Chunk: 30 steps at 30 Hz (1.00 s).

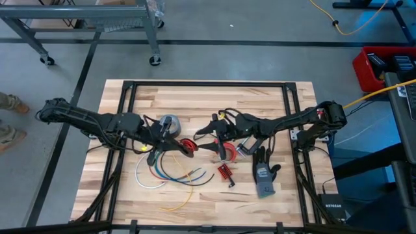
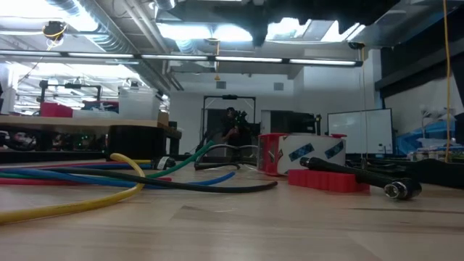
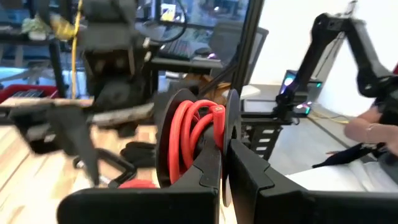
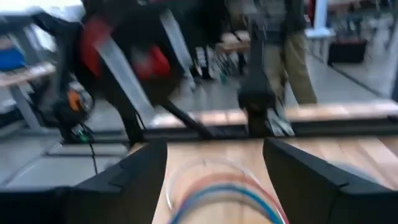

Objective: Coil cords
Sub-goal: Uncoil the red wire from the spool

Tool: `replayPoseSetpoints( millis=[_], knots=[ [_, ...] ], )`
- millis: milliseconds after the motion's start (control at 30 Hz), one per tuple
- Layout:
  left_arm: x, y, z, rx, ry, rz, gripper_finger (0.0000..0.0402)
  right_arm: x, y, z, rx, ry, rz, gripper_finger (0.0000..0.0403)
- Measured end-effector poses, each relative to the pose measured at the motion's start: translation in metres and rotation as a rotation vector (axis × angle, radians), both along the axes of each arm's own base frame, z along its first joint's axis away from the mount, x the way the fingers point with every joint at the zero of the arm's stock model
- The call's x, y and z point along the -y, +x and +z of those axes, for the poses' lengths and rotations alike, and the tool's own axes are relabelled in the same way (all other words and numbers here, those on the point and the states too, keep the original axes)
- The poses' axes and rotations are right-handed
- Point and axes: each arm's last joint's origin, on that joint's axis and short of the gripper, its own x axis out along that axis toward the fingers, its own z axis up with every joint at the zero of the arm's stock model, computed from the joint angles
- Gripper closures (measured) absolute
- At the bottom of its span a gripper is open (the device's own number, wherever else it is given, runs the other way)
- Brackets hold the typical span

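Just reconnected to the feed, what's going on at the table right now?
The left gripper is shut on the red cord, which is already wound into a coil and held up over the middle of the table. The right gripper is open and empty beside it. The white, blue, green and yellow cords lie loose on the wood, not yet coiled.
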Motion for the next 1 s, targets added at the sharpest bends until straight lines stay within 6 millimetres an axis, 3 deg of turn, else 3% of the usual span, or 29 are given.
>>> replayPoseSetpoints(
  millis=[333,733,1000],
  knots=[
    [-0.001,0.0,-0.001,-0.011,0.01,0.039,0.0398,-0.003,-0.001,0.007,0.06,0.048,0.1,0.0166],
    [-0.002,0.0,-0.003,-0.028,0.02,0.086,0.0398,-0.003,-0.001,0.01,0.084,0.078,0.099,0.0169],
    [0.0,0.012,-0.013,-0.064,0.037,0.104,0.0398,-0.002,0.003,0.021,0.114,0.079,0.053,0.0169]
  ],
)
